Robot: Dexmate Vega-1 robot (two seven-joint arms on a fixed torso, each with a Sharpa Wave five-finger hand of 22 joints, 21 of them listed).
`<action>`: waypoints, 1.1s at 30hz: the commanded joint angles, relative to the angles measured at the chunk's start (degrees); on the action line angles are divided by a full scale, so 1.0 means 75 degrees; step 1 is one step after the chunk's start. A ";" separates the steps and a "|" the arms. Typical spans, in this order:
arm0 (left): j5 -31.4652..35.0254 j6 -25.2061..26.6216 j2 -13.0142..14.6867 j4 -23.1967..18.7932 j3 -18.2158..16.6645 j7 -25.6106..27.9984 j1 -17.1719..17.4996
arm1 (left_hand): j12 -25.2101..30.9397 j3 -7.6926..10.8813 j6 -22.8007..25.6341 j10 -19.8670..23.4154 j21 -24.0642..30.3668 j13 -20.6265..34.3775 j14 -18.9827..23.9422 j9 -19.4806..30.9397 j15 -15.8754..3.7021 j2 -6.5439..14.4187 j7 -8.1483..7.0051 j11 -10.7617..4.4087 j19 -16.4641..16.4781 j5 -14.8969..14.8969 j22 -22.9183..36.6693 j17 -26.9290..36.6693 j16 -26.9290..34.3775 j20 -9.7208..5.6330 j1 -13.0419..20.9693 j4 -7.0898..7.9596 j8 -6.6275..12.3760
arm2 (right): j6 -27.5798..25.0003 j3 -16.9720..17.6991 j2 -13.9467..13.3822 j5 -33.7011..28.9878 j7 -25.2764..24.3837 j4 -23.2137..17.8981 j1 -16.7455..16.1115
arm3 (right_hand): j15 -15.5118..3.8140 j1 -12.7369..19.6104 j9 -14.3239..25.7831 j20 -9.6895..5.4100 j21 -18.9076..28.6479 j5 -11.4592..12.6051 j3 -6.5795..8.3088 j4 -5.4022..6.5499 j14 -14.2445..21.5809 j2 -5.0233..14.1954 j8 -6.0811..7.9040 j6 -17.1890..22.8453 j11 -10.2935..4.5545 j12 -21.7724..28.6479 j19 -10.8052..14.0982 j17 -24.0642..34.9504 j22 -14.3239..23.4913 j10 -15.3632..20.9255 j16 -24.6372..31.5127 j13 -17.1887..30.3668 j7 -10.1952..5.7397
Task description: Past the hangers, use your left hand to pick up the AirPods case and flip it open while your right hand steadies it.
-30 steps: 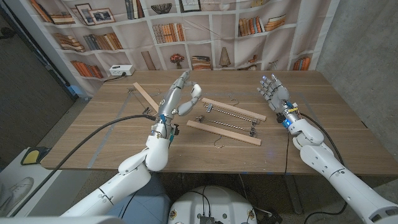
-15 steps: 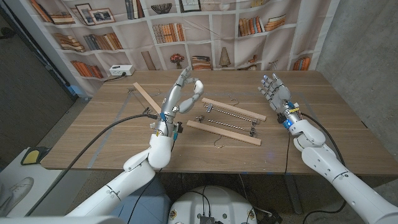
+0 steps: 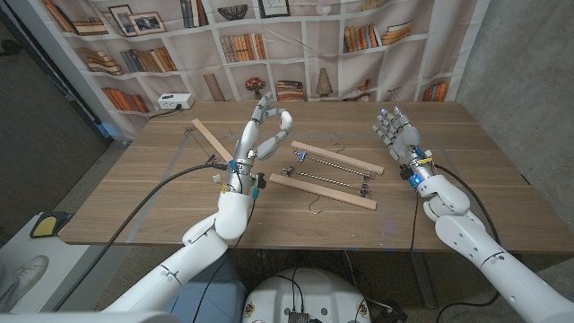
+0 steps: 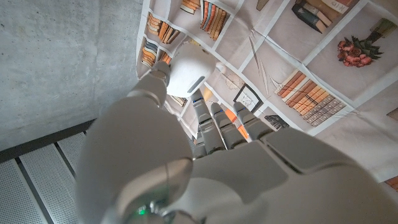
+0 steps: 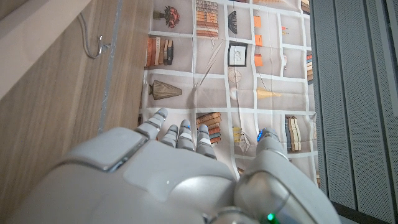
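Left hand (image 3: 262, 133) is hovering raised above the table (image 3: 161, 197), fingers pointing up and away, thumb curling toward them. It is pinching a small white case (image 3: 285, 118) between the thumb tip and the upper fingers; the other fingers are standing nearly straight. In the left wrist view the same rounded white case (image 4: 186, 70) is sitting against the fingertips (image 4: 214, 121), with the bookshelf backdrop (image 4: 311, 93) behind it. I cannot tell whether the lid is open. Right hand (image 3: 396, 133) is hanging over the table's far right part, well apart from the case, fingers spread and upright, holding nothing; the right wrist view shows its fingers (image 5: 180, 134) extending apart with nothing between them. Wooden hangers (image 3: 334, 170) are lying on the table between the two hands, below and just beside the left fingers; another wooden hanger (image 3: 210, 138) is lying on the far side of the left wrist. A white power strip (image 3: 175, 100) is sitting on the table's far left corner.
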 commanded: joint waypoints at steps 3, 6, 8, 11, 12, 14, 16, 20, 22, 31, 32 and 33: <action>-0.0980 -0.0962 -0.0430 0.0366 -0.0288 -0.0473 0.0093 | 0.0043 -0.0034 0.0082 0.1054 0.0063 0.1331 0.0059 0.0044 -0.0100 0.0095 0.0002 -0.0909 0.0083 0.0051 0.0014 -0.0002 0.0065 -0.0035 0.0002 0.0017 0.0045 | 0.0172 -0.0125 0.0126 -0.0026 0.0063 -0.0133 -0.0073 | 0.0042 0.0023 0.0033 0.0019 0.0029 -0.0011 0.0017 -0.0001 -0.0060 0.0058 -0.0003 -0.0017 0.0019 0.0014 0.0023 0.0010 0.0012 -0.0021 -0.0005 0.0002 -0.0080; -0.1317 -0.1162 -0.0525 0.0486 -0.0323 -0.0701 0.0078 | 0.0042 -0.0048 0.0105 0.1060 0.0064 0.1335 0.0070 0.0044 -0.0107 0.0096 0.0006 -0.0908 0.0090 0.0053 0.0014 -0.0003 0.0068 -0.0036 0.0001 0.0020 0.0050 | 0.0212 -0.0139 0.0139 -0.0030 0.0067 -0.0151 -0.0111 | 0.0036 0.0027 0.0033 0.0007 0.0035 -0.0010 0.0020 -0.0003 -0.0060 0.0061 -0.0005 -0.0025 0.0009 0.0013 0.0039 0.0009 0.0012 -0.0024 -0.0005 0.0002 -0.0104; -0.1516 -0.1269 -0.0586 0.0548 -0.0347 -0.0848 0.0075 | 0.0039 -0.0056 0.0099 0.1062 0.0063 0.1336 0.0077 0.0045 -0.0108 0.0095 0.0008 -0.0908 0.0092 0.0055 0.0015 -0.0004 0.0069 -0.0039 0.0006 0.0019 0.0044 | 0.0234 -0.0147 0.0157 -0.0017 0.0070 -0.0145 -0.0136 | 0.0041 0.0031 0.0033 0.0007 0.0037 -0.0010 0.0022 -0.0004 -0.0059 0.0064 -0.0005 -0.0025 0.0012 0.0014 0.0045 0.0008 0.0012 -0.0020 -0.0005 0.0002 -0.0100; -0.1788 -0.1367 -0.0702 0.0609 -0.0389 -0.1028 0.0089 | 0.0033 -0.0064 0.0105 0.1062 0.0061 0.1338 0.0076 0.0045 -0.0097 0.0105 0.0034 -0.0907 0.0092 0.0059 0.0015 -0.0005 0.0067 -0.0032 0.0014 0.0019 0.0042 | 0.0282 -0.0152 0.0188 -0.0006 0.0068 -0.0128 -0.0172 | 0.0038 0.0035 0.0033 0.0009 0.0036 -0.0009 0.0024 -0.0006 -0.0060 0.0065 -0.0005 -0.0025 0.0015 0.0015 0.0046 0.0008 0.0012 -0.0018 -0.0005 0.0002 -0.0102; -0.1881 -0.1398 -0.0730 0.0630 -0.0398 -0.1103 0.0088 | 0.0029 -0.0067 0.0117 0.1062 0.0060 0.1338 0.0077 0.0045 -0.0097 0.0111 0.0052 -0.0908 0.0093 0.0061 0.0015 -0.0004 0.0067 -0.0026 0.0018 0.0020 0.0044 | 0.0292 -0.0155 0.0197 0.0000 0.0068 -0.0121 -0.0183 | 0.0035 0.0036 0.0033 0.0006 0.0037 -0.0009 0.0025 -0.0007 -0.0059 0.0066 -0.0004 -0.0024 0.0017 0.0012 0.0048 0.0008 0.0012 -0.0024 -0.0005 0.0002 -0.0102; -0.2024 -0.1474 -0.0794 0.0685 -0.0415 -0.1224 0.0085 | 0.0025 -0.0070 0.0120 0.1058 0.0056 0.1342 0.0076 0.0045 -0.0092 0.0126 0.0073 -0.0906 0.0086 0.0065 0.0015 -0.0003 0.0067 -0.0013 0.0026 0.0022 0.0042 | 0.0312 -0.0160 0.0209 0.0007 0.0079 -0.0106 -0.0196 | 0.0040 0.0040 0.0033 0.0006 0.0037 -0.0008 0.0027 -0.0008 -0.0060 0.0068 -0.0003 -0.0021 0.0006 0.0014 0.0049 0.0007 0.0011 -0.0020 -0.0005 0.0002 -0.0102; -0.2134 -0.1515 -0.0847 0.0726 -0.0426 -0.1345 0.0082 | 0.0027 -0.0073 0.0141 0.1070 0.0057 0.1347 0.0084 0.0045 -0.0105 0.0136 0.0073 -0.0907 0.0091 0.0071 0.0016 -0.0004 0.0069 -0.0014 0.0039 0.0019 0.0046 | 0.0338 -0.0161 0.0220 0.0010 0.0085 -0.0099 -0.0205 | 0.0036 0.0042 0.0032 0.0006 0.0037 -0.0008 0.0027 -0.0009 -0.0059 0.0068 -0.0004 -0.0025 0.0011 0.0014 0.0050 0.0007 0.0011 -0.0019 -0.0005 0.0002 -0.0109; -0.2365 -0.1597 -0.0939 0.0817 -0.0430 -0.1597 0.0054 | 0.0030 -0.0083 0.0157 0.1095 0.0056 0.1354 0.0090 0.0045 -0.0113 0.0146 0.0078 -0.0907 0.0094 0.0078 0.0016 -0.0006 0.0069 -0.0022 0.0058 0.0014 0.0046 | 0.0388 -0.0153 0.0228 0.0007 0.0082 -0.0113 -0.0237 | 0.0037 0.0048 0.0032 0.0003 0.0037 -0.0007 0.0030 -0.0012 -0.0058 0.0070 -0.0002 -0.0022 0.0009 0.0015 0.0053 0.0006 0.0011 -0.0016 -0.0005 0.0002 -0.0105; -0.2453 -0.1620 -0.0986 0.0859 -0.0438 -0.1695 0.0040 | 0.0013 -0.0090 0.0163 0.1075 0.0054 0.1350 0.0097 0.0045 -0.0113 0.0147 0.0077 -0.0900 0.0092 0.0082 0.0016 -0.0007 0.0071 -0.0023 0.0066 0.0011 0.0045 | 0.0411 -0.0146 0.0227 0.0009 0.0085 -0.0125 -0.0251 | 0.0035 0.0050 0.0032 0.0003 0.0036 -0.0006 0.0031 -0.0013 -0.0059 0.0072 0.0000 -0.0018 0.0008 0.0013 0.0052 0.0005 0.0011 -0.0020 -0.0005 0.0001 -0.0110; -0.2825 -0.1744 -0.1075 0.0999 -0.0423 -0.2185 -0.0023 | -0.0027 -0.0108 0.0151 0.1046 0.0049 0.1341 0.0099 0.0046 -0.0093 0.0164 0.0088 -0.0898 0.0089 0.0096 0.0016 -0.0009 0.0070 -0.0016 0.0096 0.0007 0.0029 | 0.0504 -0.0168 0.0216 0.0005 0.0167 -0.0203 -0.0334 | 0.0052 0.0059 0.0032 -0.0003 0.0035 -0.0004 0.0035 -0.0016 -0.0041 0.0076 -0.0002 -0.0024 0.0014 0.0019 0.0055 0.0004 0.0011 -0.0007 0.0002 0.0001 -0.0106; -0.2873 -0.1757 -0.1100 0.1011 -0.0424 -0.2216 -0.0024 | -0.0030 -0.0109 0.0149 0.1045 0.0049 0.1341 0.0096 0.0046 -0.0097 0.0167 0.0083 -0.0898 0.0089 0.0097 0.0016 -0.0009 0.0069 -0.0017 0.0100 0.0006 0.0027 | 0.0521 -0.0173 0.0212 -0.0008 0.0173 -0.0221 -0.0348 | 0.0045 0.0062 0.0032 -0.0001 0.0035 -0.0004 0.0036 -0.0017 -0.0031 0.0076 -0.0001 -0.0024 0.0021 0.0031 0.0056 0.0004 0.0011 0.0025 0.0006 0.0002 -0.0106; -0.2905 -0.1761 -0.1114 0.1015 -0.0428 -0.2249 -0.0024 | -0.0033 -0.0112 0.0147 0.1044 0.0048 0.1341 0.0096 0.0046 -0.0097 0.0170 0.0086 -0.0899 0.0088 0.0099 0.0016 -0.0009 0.0069 -0.0021 0.0102 0.0007 0.0025 | 0.0535 -0.0179 0.0207 -0.0019 0.0175 -0.0247 -0.0365 | 0.0033 0.0064 0.0032 -0.0006 0.0035 -0.0003 0.0037 -0.0018 -0.0021 0.0076 -0.0001 -0.0024 0.0022 0.0044 0.0057 0.0004 0.0011 0.0056 0.0009 0.0002 -0.0107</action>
